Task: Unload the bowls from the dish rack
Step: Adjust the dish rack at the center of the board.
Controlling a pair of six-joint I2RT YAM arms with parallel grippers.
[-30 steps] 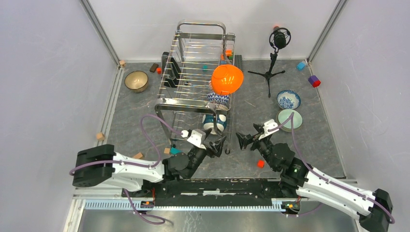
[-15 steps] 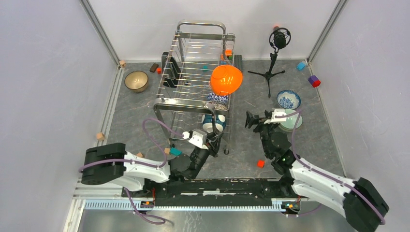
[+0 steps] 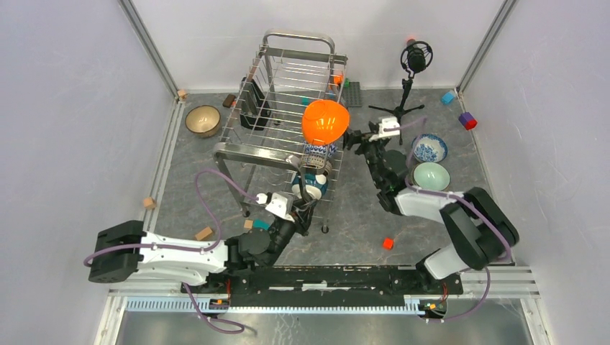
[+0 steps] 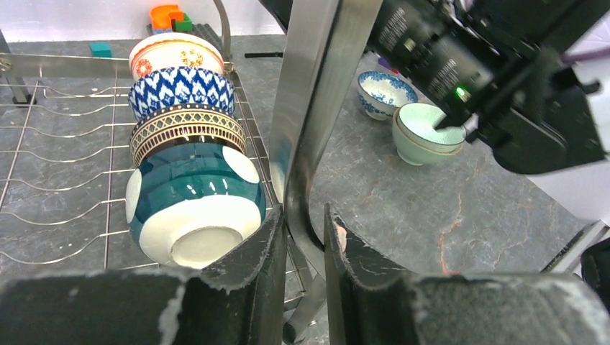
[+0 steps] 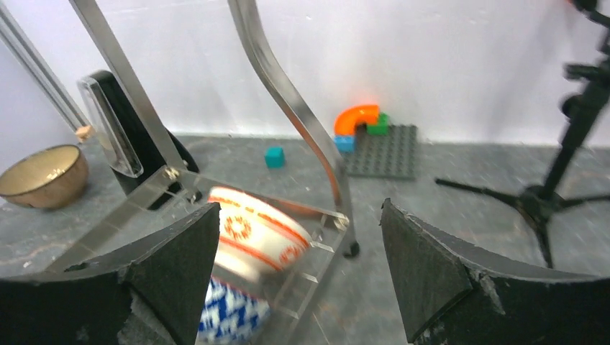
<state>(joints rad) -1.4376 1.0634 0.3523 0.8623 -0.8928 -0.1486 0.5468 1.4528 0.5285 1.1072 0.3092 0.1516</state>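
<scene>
Done so far: I count four bowls out on the counter [image 3: 187, 180]. A brown bowl [image 3: 203, 120] sits to the left of the dish rack [image 3: 252, 153]. A blue flower bowl [image 3: 429, 148] and two stacked pale green bowls [image 3: 430, 175] sit to the right of it.

Left to do: I see five bowls in the dish rack. I think I am not yet half done.

Row in the rack: Four bowls lie on their sides along the rack's right side. From the near end they go teal bowl [image 4: 194, 208], gold band bowl [image 4: 187, 129], blue zigzag bowl [image 4: 181, 90], red and white bowl [image 4: 176, 54].

Top bowl: The orange bowl [image 3: 325, 121] sits higher up, over the far part of that row.

Left fingers [image 3: 302, 210]: They are pressed onto a steel bar [image 4: 309, 108] at the rack's near right corner. They pinch the bar, not a bowl.

Teal bowl and left fingers: The bowl is inside the rack, just beside the left one of those fingers. I cannot tell if they touch.

Right fingers [image 3: 354, 139]: They are spread wide and hold nothing. They hang at the rack's right side, just beside the orange bowl.

Red and white bowl and right fingers: In my right wrist view it shows in the gap between them, but further off and behind a rack bar. I see no touch.
</scene>
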